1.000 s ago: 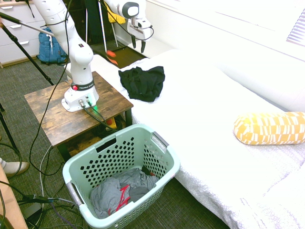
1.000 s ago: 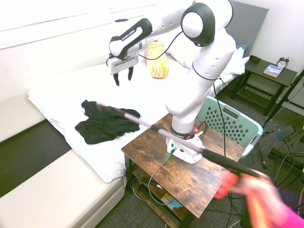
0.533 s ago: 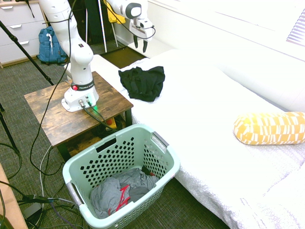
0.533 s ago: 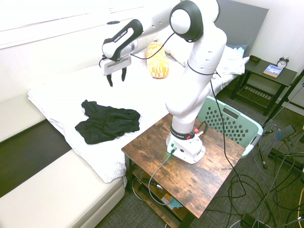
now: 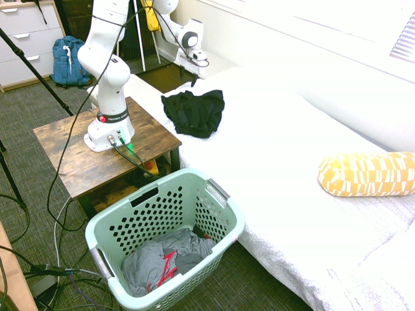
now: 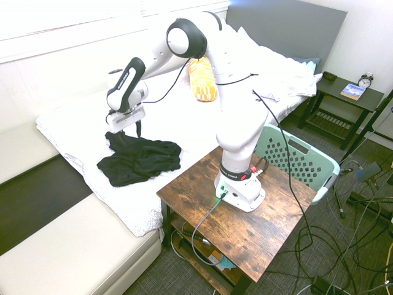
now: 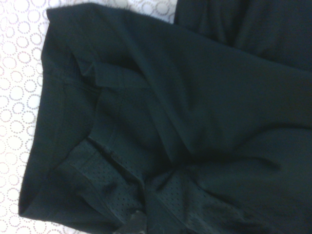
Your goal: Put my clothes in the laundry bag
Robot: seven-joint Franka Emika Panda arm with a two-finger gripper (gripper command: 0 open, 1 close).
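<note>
My black garment [image 5: 194,111] lies crumpled on the white bed [image 5: 279,155], near the edge beside the side table. My gripper [image 6: 126,130] hangs open just above the garment's [image 6: 138,161] far edge, pointing down, and holds nothing. From the other side the gripper [image 5: 195,72] stands over the garment's back edge. The wrist view is nearly filled by the black cloth [image 7: 185,122], with dotted bedspread [image 7: 19,73] at one side. The laundry bag [image 5: 149,217], a mint-green perforated basket, stands on the floor by the bed. Grey clothes with a red strap [image 5: 165,259] lie in it.
The wooden side table [image 5: 71,155] stands between the basket [image 6: 301,161] and the garment. A yellow patterned bolster [image 5: 366,173] lies further along the bed. A nightstand [image 6: 344,92] with a clock and a book is beyond the basket. A blue backpack [image 5: 65,65] sits by the drawers.
The arm has swung outward and dropped from high over the bed to just above the black garment. The gripper stays open. A reaching stick seen a second ago is gone.
</note>
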